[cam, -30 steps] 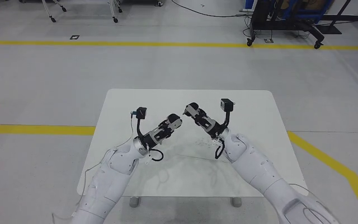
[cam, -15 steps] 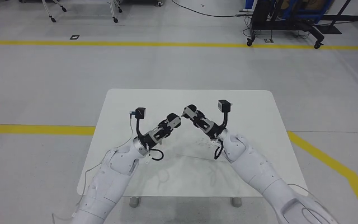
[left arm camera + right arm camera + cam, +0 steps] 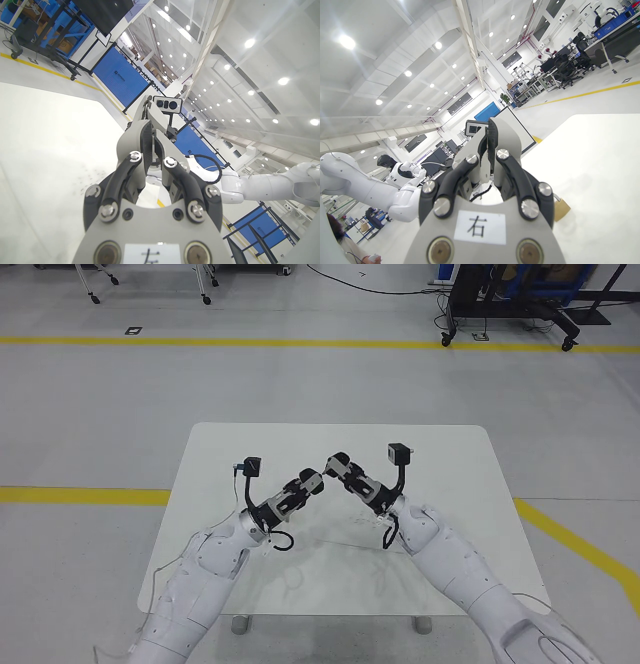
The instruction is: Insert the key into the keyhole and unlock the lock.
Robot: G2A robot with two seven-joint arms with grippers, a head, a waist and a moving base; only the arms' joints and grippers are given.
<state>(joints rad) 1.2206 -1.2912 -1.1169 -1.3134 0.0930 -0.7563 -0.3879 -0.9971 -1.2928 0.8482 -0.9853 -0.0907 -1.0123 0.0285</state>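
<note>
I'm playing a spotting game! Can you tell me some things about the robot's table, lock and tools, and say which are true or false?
1. The table is white. True.
2. The two tools are at opposite ends of the table. False: the left tool and the right tool are close together above its middle.
3. The lock lies on the table. True.
4. The lock is red. False: it is brass-coloured.
5. The right tool is shut. True.
</note>
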